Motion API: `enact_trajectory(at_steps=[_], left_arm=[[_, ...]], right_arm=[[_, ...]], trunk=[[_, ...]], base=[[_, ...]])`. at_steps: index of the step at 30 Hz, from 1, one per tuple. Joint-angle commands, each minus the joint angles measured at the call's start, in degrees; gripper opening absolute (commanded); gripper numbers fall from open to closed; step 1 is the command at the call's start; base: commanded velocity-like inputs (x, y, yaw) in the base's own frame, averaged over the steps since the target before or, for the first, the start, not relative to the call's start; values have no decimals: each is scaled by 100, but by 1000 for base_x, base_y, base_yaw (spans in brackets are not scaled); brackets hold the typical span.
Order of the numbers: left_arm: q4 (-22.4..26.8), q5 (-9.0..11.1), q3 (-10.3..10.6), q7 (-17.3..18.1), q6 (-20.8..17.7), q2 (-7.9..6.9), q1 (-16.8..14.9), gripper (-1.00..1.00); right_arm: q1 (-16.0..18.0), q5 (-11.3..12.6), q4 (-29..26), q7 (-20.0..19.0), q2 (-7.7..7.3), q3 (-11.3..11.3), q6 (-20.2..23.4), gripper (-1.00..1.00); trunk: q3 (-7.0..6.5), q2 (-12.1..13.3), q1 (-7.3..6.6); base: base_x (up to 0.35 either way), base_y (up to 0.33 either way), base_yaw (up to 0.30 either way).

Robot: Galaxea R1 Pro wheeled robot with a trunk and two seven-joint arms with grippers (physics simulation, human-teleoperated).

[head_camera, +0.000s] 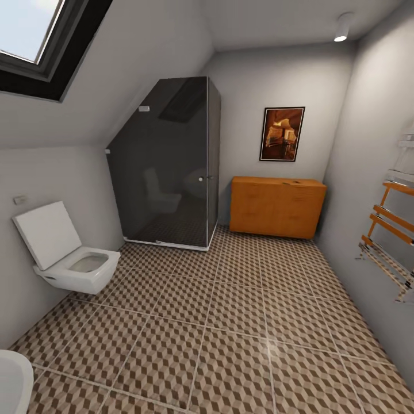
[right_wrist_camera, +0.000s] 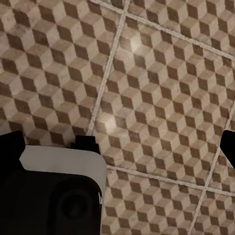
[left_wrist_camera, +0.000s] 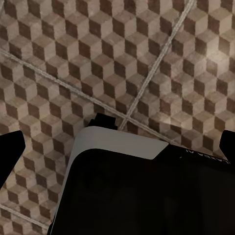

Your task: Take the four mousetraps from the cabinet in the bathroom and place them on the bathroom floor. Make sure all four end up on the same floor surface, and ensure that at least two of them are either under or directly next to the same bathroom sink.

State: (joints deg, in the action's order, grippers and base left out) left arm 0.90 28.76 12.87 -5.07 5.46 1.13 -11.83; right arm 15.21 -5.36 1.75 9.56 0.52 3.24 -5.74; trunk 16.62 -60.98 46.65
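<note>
Fingers, left gripper: you are seeing two dark tips at opposite edges of the left wrist view, spread wide apart and gripping nothing, pointing down at the bathroom floor.
Fingers, right gripper: you are likewise seeing these tips spread wide and gripping nothing, hanging over the same cube-patterned tiles.
Robot body: a white-and-black part is sitting below each wrist camera.
Cabinet: it is standing against the far wall in your head view, drawer fronts closed, just beside the dark glass shower stall. A small object on its top is too small for you to tell.
Picture: it is hanging above the cabinet.
Toilet: it is hanging on the wall at your left, lid up.
Towel rack: it is hanging on the wall at your right.
</note>
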Motion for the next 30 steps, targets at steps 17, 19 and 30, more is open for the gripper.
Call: enact_trajectory(at_steps=[17,19,30], left_arm=[[-5,69,32,-2,-57,117,-3,100],[-4,63,47,9,-78,116,-3,100],[6,43,73,31,-313,102,-3,100]], right_arm=[[8,-53,19,29,-14,28,-10,100],[8,-53,19,29,-18,28,-12,100],[8,-53,19,42,-13,28,-7,100]], trunk=[[7,-4,0],[7,-4,0],[7,-4,0]], base=[[39,0,0],[255,0,0],[306,0,0]])
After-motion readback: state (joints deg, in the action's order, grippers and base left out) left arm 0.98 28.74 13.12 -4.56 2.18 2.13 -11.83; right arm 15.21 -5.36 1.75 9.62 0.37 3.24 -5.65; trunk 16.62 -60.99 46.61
